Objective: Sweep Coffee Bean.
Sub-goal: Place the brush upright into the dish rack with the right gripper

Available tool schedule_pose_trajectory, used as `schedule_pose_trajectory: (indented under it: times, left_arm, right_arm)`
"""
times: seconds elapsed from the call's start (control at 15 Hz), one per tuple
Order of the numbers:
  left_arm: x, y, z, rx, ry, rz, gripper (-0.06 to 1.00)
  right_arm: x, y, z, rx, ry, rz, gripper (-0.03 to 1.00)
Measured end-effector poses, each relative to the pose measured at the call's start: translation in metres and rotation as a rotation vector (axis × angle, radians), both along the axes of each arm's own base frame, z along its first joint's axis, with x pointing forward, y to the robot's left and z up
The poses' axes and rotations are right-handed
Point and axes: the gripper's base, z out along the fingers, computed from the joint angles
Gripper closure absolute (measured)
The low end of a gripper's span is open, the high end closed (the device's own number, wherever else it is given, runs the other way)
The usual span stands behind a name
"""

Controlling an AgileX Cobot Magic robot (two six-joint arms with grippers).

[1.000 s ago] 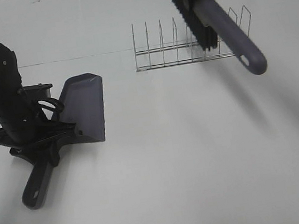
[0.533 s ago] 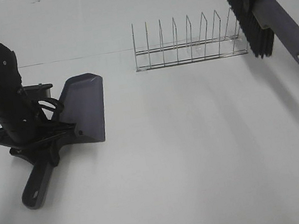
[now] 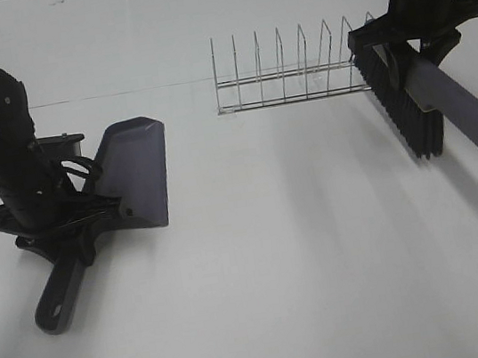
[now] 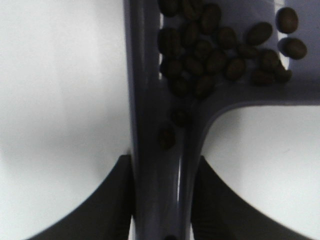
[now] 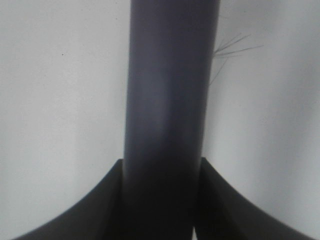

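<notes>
Left gripper (image 4: 164,200) clamps our dustpan (image 3: 134,172), coffee beans (image 4: 215,50) inside, at frame left; right gripper (image 3: 420,35) clamps the brush (image 3: 401,110) well apart, upper right.

The surface (image 3: 280,272) is white and bright, with soft light from above. It is brightest at the far side and a bit grey at the near side. Pale, fuzzy shadows lie under the dustpan (image 3: 138,167) and beside the brush (image 3: 444,105). The high view is fairly sharp, only a little grainy. In the left wrist view the coffee beans (image 4: 215,50) look blurry, and the white around them glows too bright. The right wrist view is blurry and greyer, with a faint shine down the brush handle.
</notes>
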Motion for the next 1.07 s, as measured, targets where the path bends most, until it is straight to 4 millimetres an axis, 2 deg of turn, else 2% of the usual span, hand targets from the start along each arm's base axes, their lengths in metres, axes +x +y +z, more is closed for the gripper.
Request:
schedule_pose_trajectory:
  times: [0.4, 0.67, 1.07]
  left_arm:
    - [0.000, 0.000, 0.000, 0.000, 0.000, -0.002, 0.68]
    - [0.000, 0.000, 0.000, 0.000, 0.000, -0.002, 0.68]
    - [0.000, 0.000, 0.000, -0.001, -0.001, -0.014, 0.68]
  right_arm:
    - [0.006, -0.001, -0.029, -0.019, 0.031, 0.009, 0.68]
    - [0.018, -0.001, -0.030, -0.008, -0.050, 0.008, 0.68]
    - [0.052, -0.008, -0.030, -0.006, -0.110, -0.009, 0.68]
